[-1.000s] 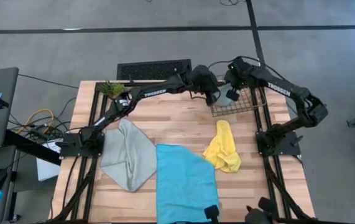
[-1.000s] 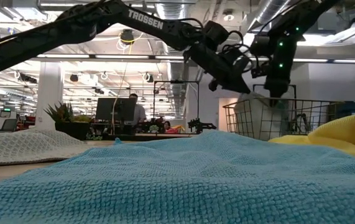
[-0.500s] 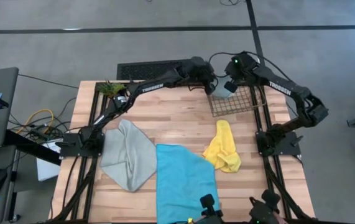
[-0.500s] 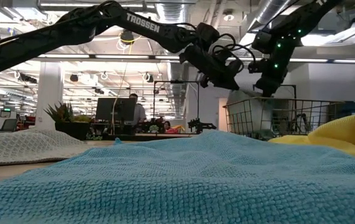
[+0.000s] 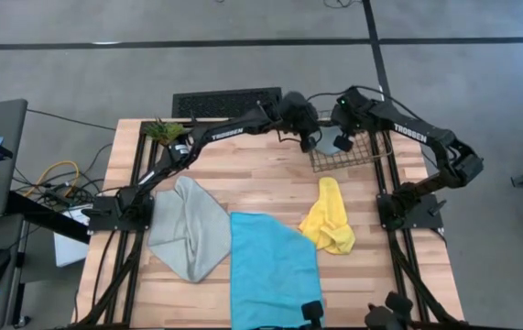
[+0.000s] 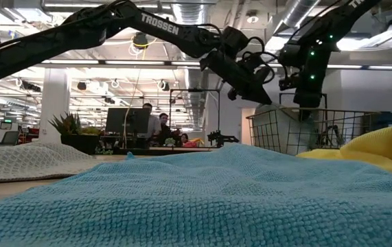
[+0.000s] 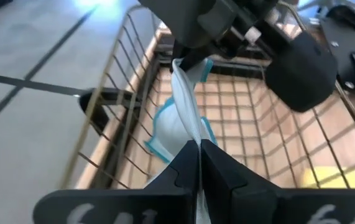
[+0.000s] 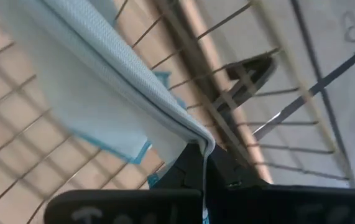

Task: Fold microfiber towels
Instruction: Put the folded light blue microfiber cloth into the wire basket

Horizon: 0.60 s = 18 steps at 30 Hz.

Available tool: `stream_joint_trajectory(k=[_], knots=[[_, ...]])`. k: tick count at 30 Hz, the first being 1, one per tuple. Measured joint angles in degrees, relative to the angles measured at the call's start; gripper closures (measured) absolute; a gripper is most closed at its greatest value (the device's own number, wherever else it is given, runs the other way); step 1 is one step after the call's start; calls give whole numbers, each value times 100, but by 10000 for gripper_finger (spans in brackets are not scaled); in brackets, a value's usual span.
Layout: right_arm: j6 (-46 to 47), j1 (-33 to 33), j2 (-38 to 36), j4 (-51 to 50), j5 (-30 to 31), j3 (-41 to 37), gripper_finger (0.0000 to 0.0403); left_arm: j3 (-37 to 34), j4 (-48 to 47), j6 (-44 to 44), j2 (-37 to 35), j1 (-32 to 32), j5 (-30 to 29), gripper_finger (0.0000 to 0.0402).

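Both arms reach to the far side of the bench [image 5: 243, 179], meeting over the wire mesh basket [image 5: 371, 156] that stands at about one o'clock from the bench's middle in the high view. The left tool [image 7: 199, 155] has its two dark fingers pressed together on an edge of the pale blue towel [image 7: 180, 121], which hangs bunched inside the basket, its trimmed border showing above the basket's wire floor. The right tool [image 8: 205, 163] is likewise clamped on the same pale blue towel, a fold of cloth running out from between its closed fingers across the wire grid. In the high view the two tools sit close together over the basket's far-left part, the left one at roughly nine o'clock from the right one. The other three cloths lie on the bench nearer the camera side. The grey-green towel [image 5: 188, 229] is spread loosely at about eight o'clock from the bench's middle, just beside the cyan-blue towel [image 5: 275, 266], which lies flat at six o'clock and reaches the bench's near edge. The yellow towel [image 5: 328, 218] lies crumpled at about four o'clock, just beside the cyan-blue one and near the basket. A small green plant [image 5: 163, 131] stands at the far-left corner, about eleven o'clock.
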Motion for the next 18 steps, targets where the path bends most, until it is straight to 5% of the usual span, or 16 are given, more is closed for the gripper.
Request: stream_joint_trajectory(k=[18], knots=[[-393,170,0,-960,-654,-4,388,0,-416,-10,4,-213,852,401]])
